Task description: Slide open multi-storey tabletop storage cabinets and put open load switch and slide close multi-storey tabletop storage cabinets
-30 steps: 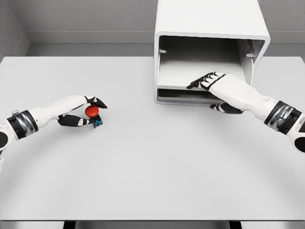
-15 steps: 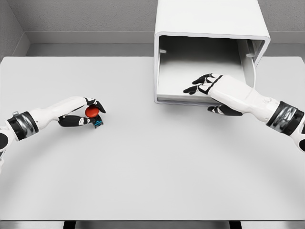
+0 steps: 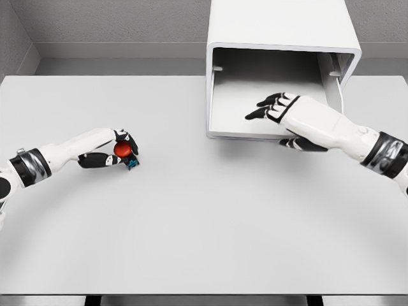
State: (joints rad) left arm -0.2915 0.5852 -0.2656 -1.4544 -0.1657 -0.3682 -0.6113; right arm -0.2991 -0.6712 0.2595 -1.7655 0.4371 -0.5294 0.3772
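Right hand [image 3: 280, 108], fingers spread and holding nothing, had lifted slightly at the cabinet [image 3: 280, 64] mouth, its lower drawer now flush; well left of the cabinet, the left hand [image 3: 108, 153] had closed tighter on the red-capped load switch [image 3: 123, 152], likely ready to carry.

We see the white table [image 3: 204, 223] bare across its near half and middle, giving a wide lane between the two arms. At the far right the storage cabinet [image 3: 280, 38] stands with its front open, its cavity reachable from the near left side. The right hand [image 3: 280, 109], fingers spread, and its forearm lie across the right part of that opening, narrowing the way in. At the left the left hand [image 3: 108, 153] with the red-capped load switch [image 3: 123, 152] occupies a small patch, well apart from the cabinet.
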